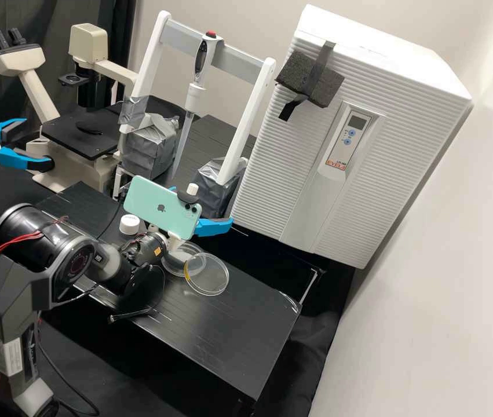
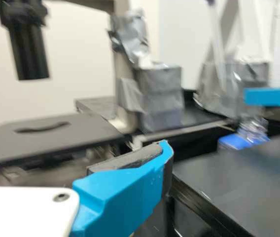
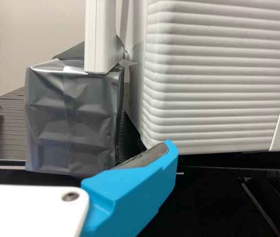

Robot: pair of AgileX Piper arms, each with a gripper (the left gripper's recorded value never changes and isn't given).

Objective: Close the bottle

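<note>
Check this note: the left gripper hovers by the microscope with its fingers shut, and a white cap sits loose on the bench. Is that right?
One detail is wrong. In the high view the left gripper hovers by the microscope with its fingers open, not shut. The white cap does sit loose on the bench.
</note>
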